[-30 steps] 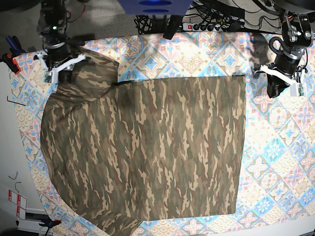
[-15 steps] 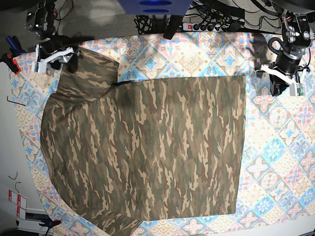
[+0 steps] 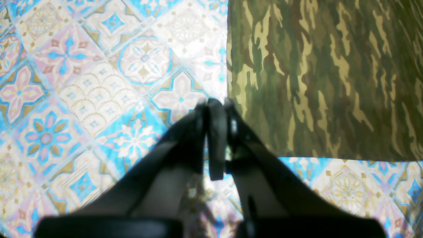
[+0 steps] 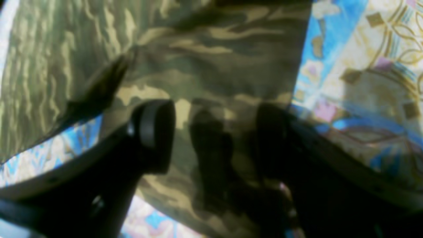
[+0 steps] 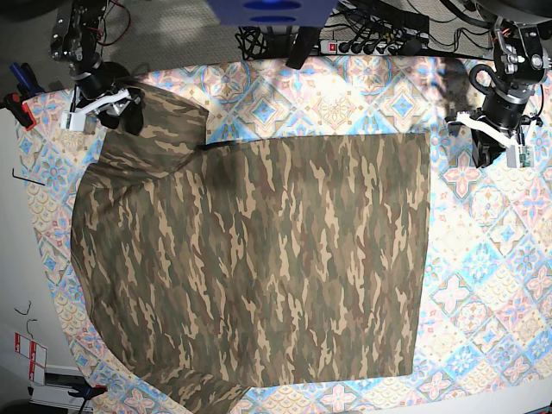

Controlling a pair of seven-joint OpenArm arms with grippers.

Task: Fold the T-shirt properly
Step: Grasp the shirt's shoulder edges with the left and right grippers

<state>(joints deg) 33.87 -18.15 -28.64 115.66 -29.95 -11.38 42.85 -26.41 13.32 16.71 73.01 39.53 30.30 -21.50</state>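
The camouflage T-shirt (image 5: 259, 259) lies spread flat over most of the tablecloth, with one sleeve pointing to the far left corner. My right gripper (image 5: 129, 118) hovers over that sleeve. In the right wrist view it (image 4: 214, 132) is open, with the sleeve fabric (image 4: 214, 49) below the fingers and nothing pinched between them. My left gripper (image 5: 485, 153) is at the far right, off the shirt. In the left wrist view it (image 3: 214, 102) is shut and empty over the tiles, just beside the shirt's straight edge (image 3: 330, 76) near a corner.
The tile-patterned tablecloth (image 5: 492, 259) shows bare to the right of the shirt and along the far edge. A power strip with cables (image 5: 362, 43) lies behind the table. A red-handled clamp (image 5: 13, 102) sits at the left edge.
My right gripper has opened and drawn back slightly toward the far left corner, then come back a little over the sleeve. The left gripper has risen slightly toward the far edge and stays shut.
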